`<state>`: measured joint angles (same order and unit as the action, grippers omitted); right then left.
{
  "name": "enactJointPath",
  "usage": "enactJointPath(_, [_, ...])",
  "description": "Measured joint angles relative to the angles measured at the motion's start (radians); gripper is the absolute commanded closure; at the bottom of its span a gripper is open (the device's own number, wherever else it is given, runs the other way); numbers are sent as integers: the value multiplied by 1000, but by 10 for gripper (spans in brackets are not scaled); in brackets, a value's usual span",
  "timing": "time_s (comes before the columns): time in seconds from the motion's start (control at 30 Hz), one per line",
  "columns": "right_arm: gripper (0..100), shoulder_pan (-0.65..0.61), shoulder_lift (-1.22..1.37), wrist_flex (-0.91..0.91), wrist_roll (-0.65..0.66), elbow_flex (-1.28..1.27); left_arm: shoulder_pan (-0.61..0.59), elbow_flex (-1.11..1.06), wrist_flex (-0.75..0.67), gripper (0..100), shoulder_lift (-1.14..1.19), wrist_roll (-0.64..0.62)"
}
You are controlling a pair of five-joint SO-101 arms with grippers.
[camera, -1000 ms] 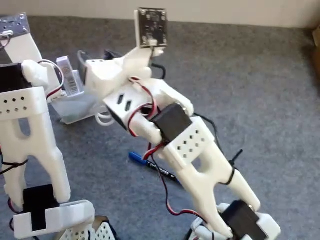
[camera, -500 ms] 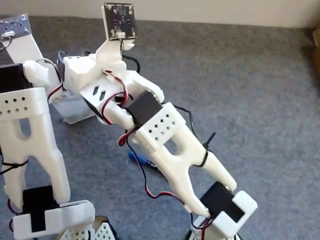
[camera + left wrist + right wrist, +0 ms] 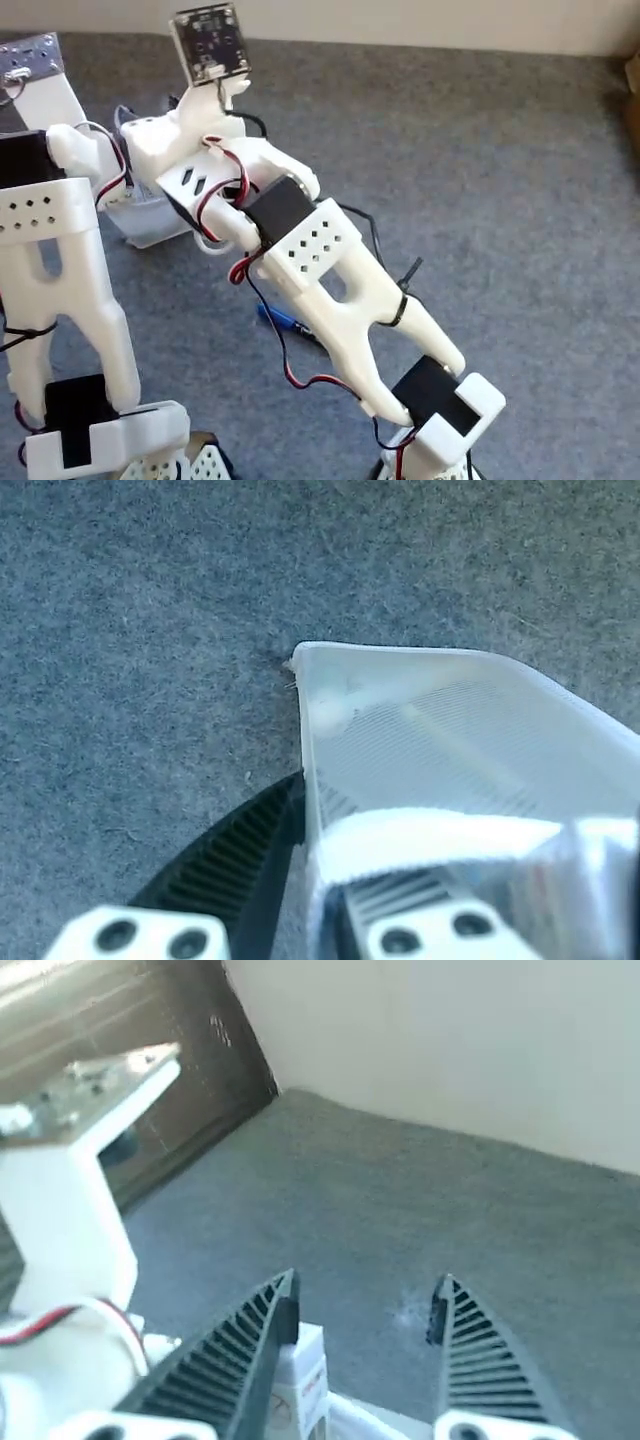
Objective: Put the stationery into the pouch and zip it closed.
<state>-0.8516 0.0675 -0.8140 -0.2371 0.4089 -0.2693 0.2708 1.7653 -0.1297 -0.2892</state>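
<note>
Right wrist view: right gripper (image 3: 367,1280) apart; left gripper (image 3: 310,815) clamps pouch (image 3: 450,740); label (image 3: 310,1385) unreadable.

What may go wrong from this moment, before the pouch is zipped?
1. The left gripper pinches only an edge of the translucent plastic pouch; a push may pull it free.
2. The open right gripper has the white labelled stick beside one finger and may knock it over.
3. The blue pen lies partly under the right arm, awkward to reach.

Grey carpet (image 3: 500,150); clear pouch (image 3: 148,216), blue pen (image 3: 283,321) lying on it.
</note>
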Motion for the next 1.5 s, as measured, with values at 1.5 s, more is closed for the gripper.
enactJointPath(1.5, [793,-21,-135,-911,338,364,-137,3,-44,993,-2,-38])
